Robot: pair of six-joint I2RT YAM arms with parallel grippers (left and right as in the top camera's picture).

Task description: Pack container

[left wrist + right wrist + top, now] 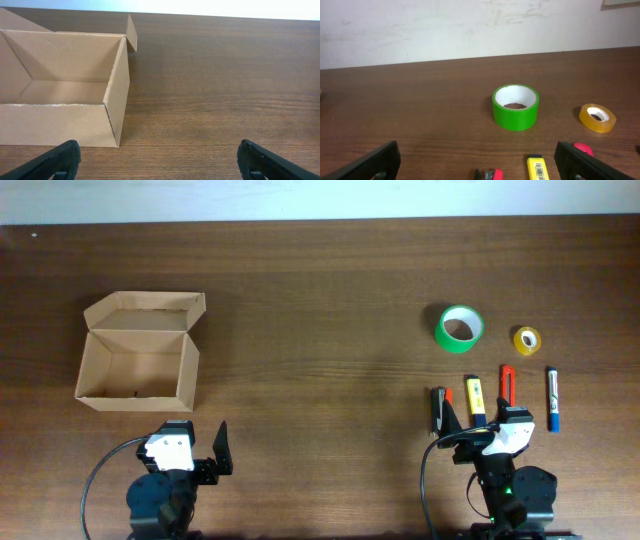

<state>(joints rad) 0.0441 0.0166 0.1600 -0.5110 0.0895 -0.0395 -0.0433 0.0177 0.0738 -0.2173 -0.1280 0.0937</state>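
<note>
- Well, far left on the dark, wood-grained table (320, 330) sits the container (140, 350). It is a plain light-brown cardboard box, rectangular, with its hinged lid flap thrown back on the far side. Inside, only the bare cardboard floor and walls show.
- Near the box, at the table's front edge, the left gripper (192, 448) has its dark fingers spread wide with nothing between them.
- Well over to the right stands a broad green tape roll (460, 328), glossy, with a pale inner core, resting on its flat side.
- Just beside it lies a smaller, thinner yellow tape roll (527, 339), apart from the green one.
- Nearer the front, four slim stationery items lie side by side, pointing away: a black-and-red stapler, a yellow marker (474, 398), a red utility knife and a blue marker (552, 399).
- The right gripper (480, 425) sits at the near ends of the stationery items, jaws wide apart, gripping nothing.
</note>
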